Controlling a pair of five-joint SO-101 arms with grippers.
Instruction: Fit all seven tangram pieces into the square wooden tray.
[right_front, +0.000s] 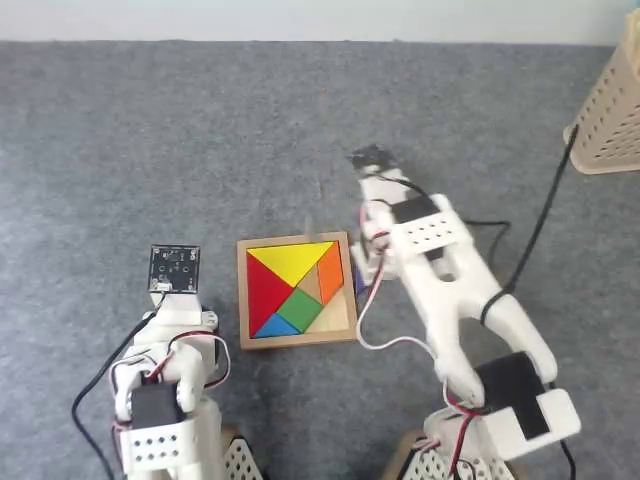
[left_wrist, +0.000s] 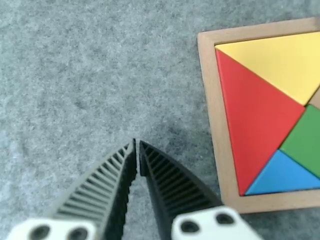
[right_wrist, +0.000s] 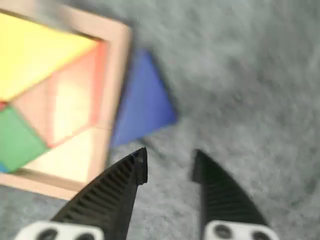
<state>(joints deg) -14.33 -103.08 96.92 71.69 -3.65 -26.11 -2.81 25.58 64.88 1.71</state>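
the left end effector (left_wrist: 136, 145) hangs closed and empty over the grey counter (left_wrist: 75, 75), just beside the left rim of the square wooden tray (left_wrist: 212, 90) and touching nothing. inside the tray five pieces look seated flat: the big red triangle (left_wrist: 250, 120) along the left side, the big yellow triangle (left_wrist: 280, 60) along the far side, the small light blue triangle (left_wrist: 282, 175) at the near edge, the green square (left_wrist: 305, 145) beside it, and an orange parallelogram (right_front: 331, 268) against the right side. the near right corner (right_front: 338, 315) shows pale wood, so that part seems unfilled. a tan patch in the middle may be a wood-toned piece or bare floor; i cannot tell which. a dark blue triangle (right_wrist: 142, 105) lies outside on the counter, right against the tray's right rim. the right end effector (right_wrist: 170, 160) is open with nothing between its fingers, close above the counter just beside that blue piece. by my judgement the job is well past halfway: the blue triangle has yet to go in, and possibly one more piece. no brand, label or writing can be read on the tray or the pieces.
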